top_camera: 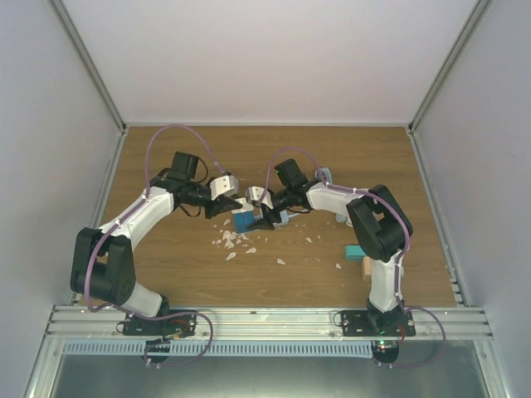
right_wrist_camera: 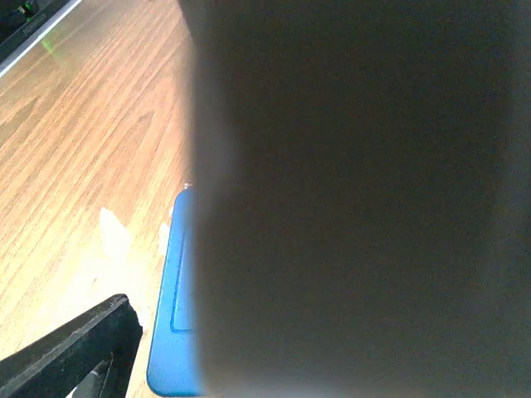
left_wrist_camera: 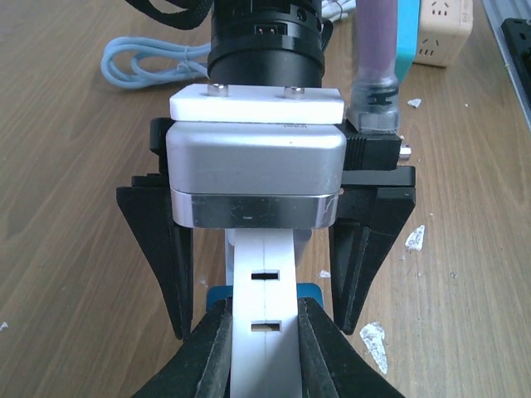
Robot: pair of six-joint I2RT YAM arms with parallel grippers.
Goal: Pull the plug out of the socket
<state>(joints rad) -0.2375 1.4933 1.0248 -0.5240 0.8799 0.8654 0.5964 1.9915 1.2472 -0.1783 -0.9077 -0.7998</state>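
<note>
A white plug (left_wrist_camera: 264, 298) with two slots is held in the air above a blue socket block (left_wrist_camera: 314, 292) on the wooden table. My left gripper (left_wrist_camera: 264, 336) is shut on the plug, one finger on each side. In the top view my left gripper (top_camera: 226, 209) and right gripper (top_camera: 264, 220) meet at the blue block (top_camera: 243, 220). The right gripper's black fingers (left_wrist_camera: 162, 257) stand wide apart astride the plug and block, with a thin gap to the block. In the right wrist view a dark blur fills most of the frame. Only the blue block (right_wrist_camera: 174, 315) and one finger (right_wrist_camera: 83, 356) show.
White chips (top_camera: 232, 242) lie scattered in front of the block. A teal block (top_camera: 354, 251) and a wooden block (top_camera: 366, 267) sit by the right arm. A light blue cable coil (left_wrist_camera: 141, 62) and a beige power cube (left_wrist_camera: 444, 29) lie beyond the grippers.
</note>
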